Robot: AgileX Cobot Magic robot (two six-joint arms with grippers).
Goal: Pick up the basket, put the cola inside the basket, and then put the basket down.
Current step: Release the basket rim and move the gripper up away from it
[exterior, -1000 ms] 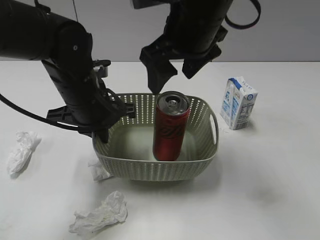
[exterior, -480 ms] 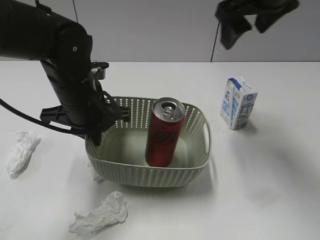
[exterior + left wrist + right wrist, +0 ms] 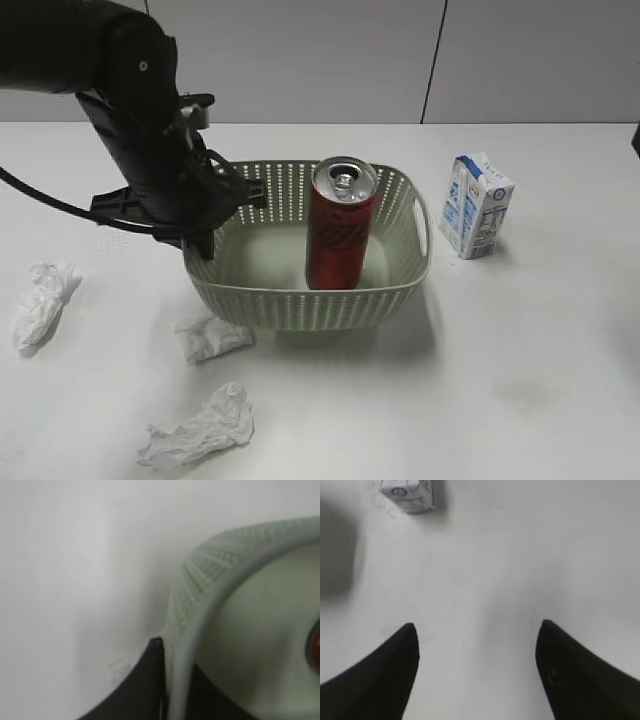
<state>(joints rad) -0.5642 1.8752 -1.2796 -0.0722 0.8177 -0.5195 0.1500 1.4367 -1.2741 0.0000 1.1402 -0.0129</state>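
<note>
The sage-green basket [image 3: 300,300] is held a little above the table's middle. The red cola can [image 3: 340,240] stands upright inside it. My left gripper [image 3: 205,240] is shut on the basket's left rim; in the left wrist view the rim [image 3: 200,580] runs between my two dark fingers [image 3: 177,680], and a red sliver of the cola shows at the right edge [image 3: 316,650]. My right gripper [image 3: 477,630] is open and empty above bare table; its arm is all but out of the exterior view.
A white-and-blue carton [image 3: 478,205] stands right of the basket, also in the right wrist view [image 3: 407,495]. Crumpled white tissues lie at the far left [image 3: 42,300], in front of the basket's left corner [image 3: 212,338] and at the front [image 3: 200,428].
The right arm has risen away from the can and left the exterior view. The basket, held by my left gripper, swung left and then back right, uncovering the tissue under its left corner.
</note>
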